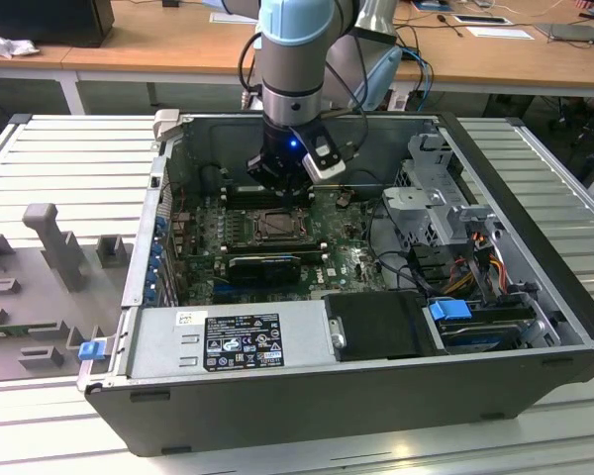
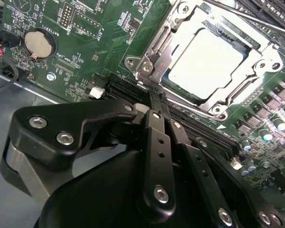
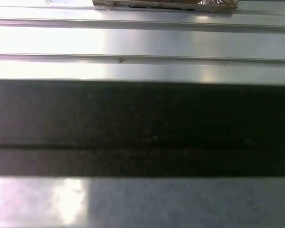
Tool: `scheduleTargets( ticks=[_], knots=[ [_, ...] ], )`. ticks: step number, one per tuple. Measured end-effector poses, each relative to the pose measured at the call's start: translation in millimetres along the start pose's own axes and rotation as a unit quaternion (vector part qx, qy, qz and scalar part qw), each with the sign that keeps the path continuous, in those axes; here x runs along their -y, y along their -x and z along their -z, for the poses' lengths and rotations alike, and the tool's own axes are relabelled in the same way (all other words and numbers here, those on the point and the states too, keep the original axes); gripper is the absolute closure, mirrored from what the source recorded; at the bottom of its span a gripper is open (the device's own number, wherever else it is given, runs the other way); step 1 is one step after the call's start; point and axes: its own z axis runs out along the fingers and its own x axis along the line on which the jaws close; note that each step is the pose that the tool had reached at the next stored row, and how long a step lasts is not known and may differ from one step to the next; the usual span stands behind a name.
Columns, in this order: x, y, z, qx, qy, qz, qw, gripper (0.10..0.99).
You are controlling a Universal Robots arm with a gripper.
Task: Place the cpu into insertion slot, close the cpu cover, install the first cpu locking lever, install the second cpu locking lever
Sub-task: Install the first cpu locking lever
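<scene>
The cpu (image 2: pixel 206 61), a pale square chip, lies flat in the insertion slot (image 1: pixel 275 226) on the green board. The cpu cover (image 2: pixel 164 47), a silver metal frame, lies down around the chip, which shows through its window. A thin metal lever rod (image 2: pixel 256 18) runs along one side of the socket. My gripper (image 2: pixel 155 99) is shut, its black fingers pressed together with nothing between them. The tips hover just off one corner of the cover, over a long black slot. In the exterior view my gripper (image 1: pixel 277 183) hangs inside the open case, just behind the socket.
A coin battery (image 2: pixel 39 43) sits on the board away from the socket. The power supply (image 1: pixel 228 341) lines the case's near wall, and a drive cage (image 1: pixel 445 198) with cables stands at the exterior view's right. A black heatsink block (image 1: pixel 265 265) lies in front of the socket.
</scene>
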Motion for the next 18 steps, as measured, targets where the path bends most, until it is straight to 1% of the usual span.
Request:
scheduleTargets(
  ticks=[7, 12, 18],
  knots=[
    [0.2, 0.0, -0.6, 0.0, -0.0024, 0.0, 1.0, 0.98],
    [0.6, -0.1, 0.4, 0.0, -0.0024, 0.0, 1.0, 0.98],
    [2.4, -0.1, -0.4, -0.0001, -0.0027, 0.0, 1.0, 0.98]
  ],
)
